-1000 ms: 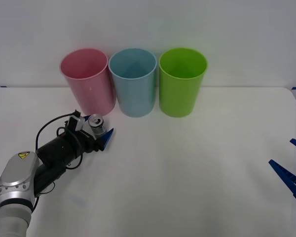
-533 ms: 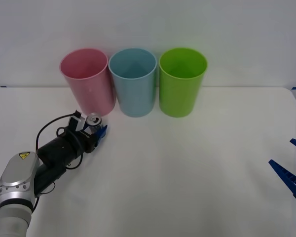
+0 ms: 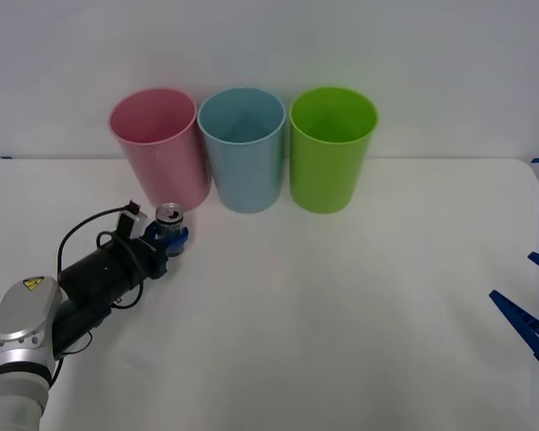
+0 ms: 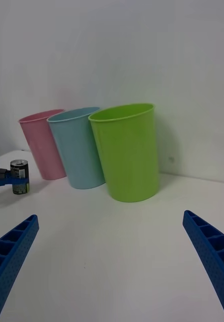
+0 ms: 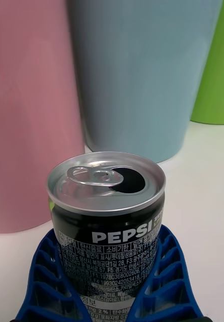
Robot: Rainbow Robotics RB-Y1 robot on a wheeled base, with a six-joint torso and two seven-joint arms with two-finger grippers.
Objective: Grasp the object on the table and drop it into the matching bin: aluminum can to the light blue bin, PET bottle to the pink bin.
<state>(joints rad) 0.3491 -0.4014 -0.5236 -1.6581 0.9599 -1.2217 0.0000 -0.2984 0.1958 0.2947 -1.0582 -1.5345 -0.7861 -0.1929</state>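
Observation:
A small black aluminum can (image 3: 170, 221) (image 5: 107, 221) (image 4: 19, 176) with a silver pull-tab top stands upright on the white table (image 3: 341, 305), in front of the pink bin (image 3: 158, 146) (image 5: 31, 110) (image 4: 41, 143). My left gripper (image 3: 172, 237) (image 5: 106, 297) is shut on the can, its blue fingers (image 5: 46, 282) hugging both sides of it. The light blue bin (image 3: 243, 148) (image 5: 142, 75) (image 4: 76, 146) stands just right of the pink one. My right gripper (image 3: 530, 310) (image 4: 112, 256) is open at the table's right edge, holding nothing.
A lime green bin (image 3: 331, 147) (image 4: 126, 151) (image 5: 215, 75) stands right of the light blue one, the three in a row at the back of the table. A white wall rises behind them. The tabletop stretches bare between the two arms.
My left gripper closed on the can and drew slightly left and back with it. The right arm has not moved.

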